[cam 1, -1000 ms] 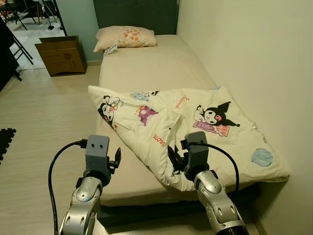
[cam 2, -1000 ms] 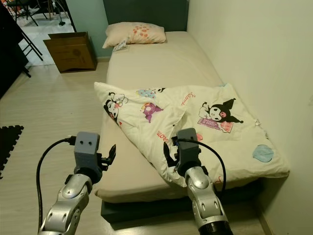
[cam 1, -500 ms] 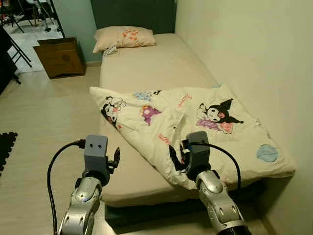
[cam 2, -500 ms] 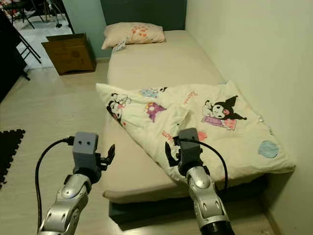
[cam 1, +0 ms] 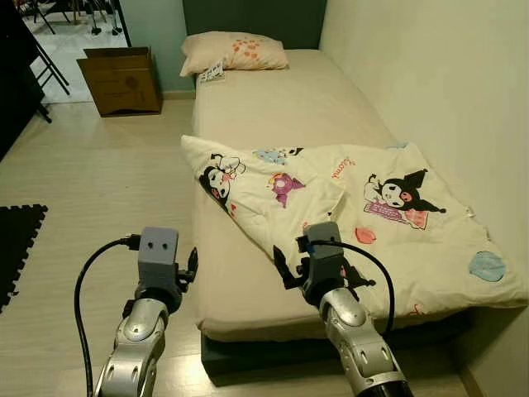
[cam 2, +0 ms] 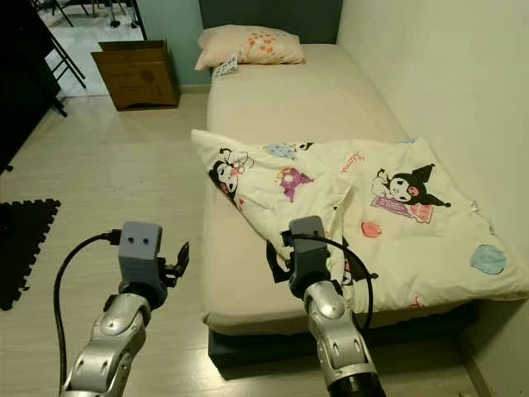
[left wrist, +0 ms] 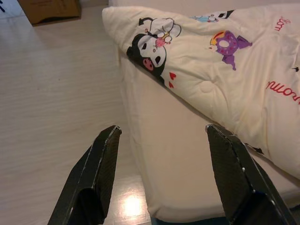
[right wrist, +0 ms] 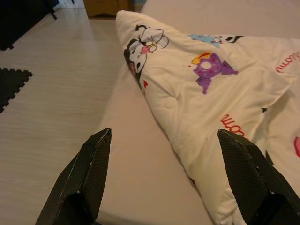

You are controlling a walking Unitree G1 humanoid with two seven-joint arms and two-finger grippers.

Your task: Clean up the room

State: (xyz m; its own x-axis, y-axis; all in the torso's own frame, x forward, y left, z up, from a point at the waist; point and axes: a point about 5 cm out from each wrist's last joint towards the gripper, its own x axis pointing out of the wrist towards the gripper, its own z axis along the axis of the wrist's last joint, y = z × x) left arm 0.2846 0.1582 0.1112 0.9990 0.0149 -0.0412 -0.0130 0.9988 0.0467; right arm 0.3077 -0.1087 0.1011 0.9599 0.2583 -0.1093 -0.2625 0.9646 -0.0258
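Lying rumpled across the bed's (cam 1: 289, 99) foot, the quilt (cam 1: 347, 207) looks soft, light, floppy; best pinched at its ten-o'clock corner. Left gripper (left wrist: 161, 176) and right gripper (right wrist: 164, 173) both gape, empty.

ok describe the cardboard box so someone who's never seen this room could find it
Start at the long beige bed against the right-hand wall and go to its far end, where the peach-printed pillow lies. On the pale wood floor just left of that pillow stands the open brown cardboard box, the only box there.
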